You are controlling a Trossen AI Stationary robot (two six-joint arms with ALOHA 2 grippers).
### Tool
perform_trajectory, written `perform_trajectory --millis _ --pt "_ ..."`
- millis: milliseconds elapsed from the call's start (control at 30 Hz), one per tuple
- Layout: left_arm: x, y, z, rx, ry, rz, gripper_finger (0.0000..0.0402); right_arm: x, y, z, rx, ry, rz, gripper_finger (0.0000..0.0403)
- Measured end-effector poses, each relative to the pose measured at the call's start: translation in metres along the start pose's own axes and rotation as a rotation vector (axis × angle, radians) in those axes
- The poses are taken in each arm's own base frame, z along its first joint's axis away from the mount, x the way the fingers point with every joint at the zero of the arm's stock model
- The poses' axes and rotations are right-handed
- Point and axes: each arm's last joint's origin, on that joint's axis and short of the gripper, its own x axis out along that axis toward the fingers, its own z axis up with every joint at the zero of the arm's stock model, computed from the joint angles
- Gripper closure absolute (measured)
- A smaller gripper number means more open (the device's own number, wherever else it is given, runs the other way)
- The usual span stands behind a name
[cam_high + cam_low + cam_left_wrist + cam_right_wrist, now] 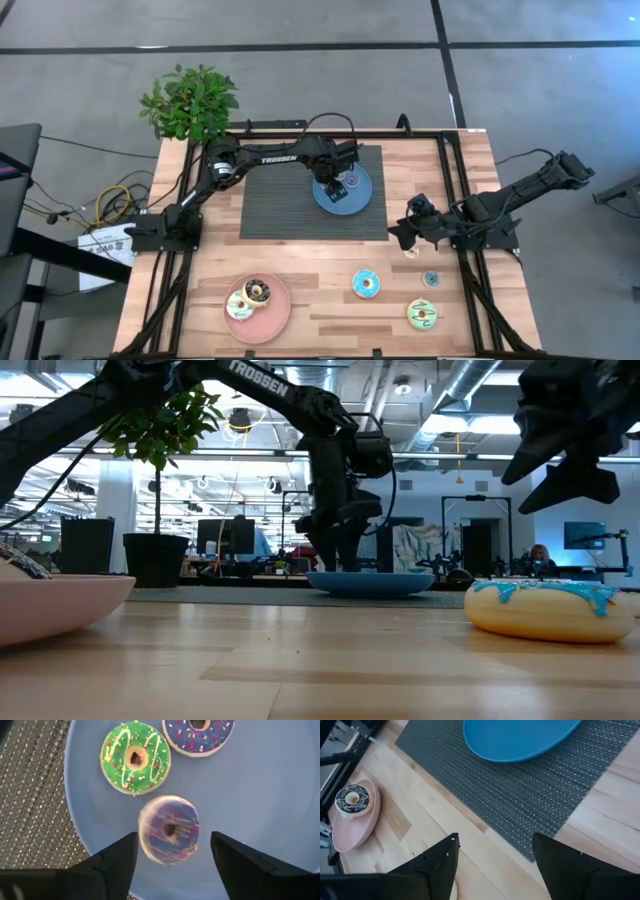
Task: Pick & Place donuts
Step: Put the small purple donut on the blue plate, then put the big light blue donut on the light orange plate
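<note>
From above, the left claw (pixel 335 183) is seen poised over the blue plate (pixel 360 195) on the dark mat (pixel 280 205) in the middle of the bench (pixel 470 160); the right claw (pixel 408 235) hangs nearer the right edge. A placing step is judged under way. Toward the front edge, a blue-iced donut (pixel 366 284), a green-iced donut (pixel 422 315) and a small teal donut (pixel 431 279) are left to be collected, and two more lie on the pink plate (pixel 275 315).

At bench height, the left claw is shown just above the blue plate, whose contents are hidden.

The left wrist view alone reveals them: a small purple donut (pixel 169 829) blurred between parted fingers that grip nothing, beside a small green donut (pixel 135 757) and a small blue donut (pixel 198 736). A lift clear is called for next.

In the right wrist view, that claw is shown open and empty above wood and the corner of the dark mat.
</note>
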Motion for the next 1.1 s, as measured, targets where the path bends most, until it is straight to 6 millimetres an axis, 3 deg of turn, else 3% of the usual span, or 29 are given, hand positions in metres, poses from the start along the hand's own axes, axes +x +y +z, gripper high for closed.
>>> perform_trajectory --millis 267,433,600,767,867,967,1100 --pt "-0.005 0.000 -0.002 -0.049 0.036 -0.003 0.0115 0.000 0.000 0.000 0.000 0.001 0.001 0.0159" --pt "-0.044 -0.017 0.012 -0.111 -0.060 -0.122 0.0114 0.000 0.000 0.000 0.000 0.015 0.007 0.0159" --pt "-0.110 -0.075 0.003 -0.021 -0.211 -0.286 0.0113 0.000 0.001 -0.004 -0.021 0.128 0.052 0.0159" --pt "-0.151 -0.146 -0.035 0.268 -0.242 -0.453 0.0144 -0.002 0.003 -0.009 -0.057 0.175 0.075 0.0159" --pt "-0.158 -0.192 -0.065 0.432 -0.226 -0.496 0.0189 -0.004 0.004 -0.011 -0.108 0.182 0.092 0.0159" --pt "-0.155 -0.229 -0.094 0.479 -0.230 -0.462 0.0245 -0.005 0.007 -0.013 -0.130 0.183 0.115 0.0159" --pt "-0.143 -0.244 -0.123 0.434 -0.186 -0.381 0.0316 -0.005 0.009 -0.013 -0.129 0.167 0.129 0.0159"
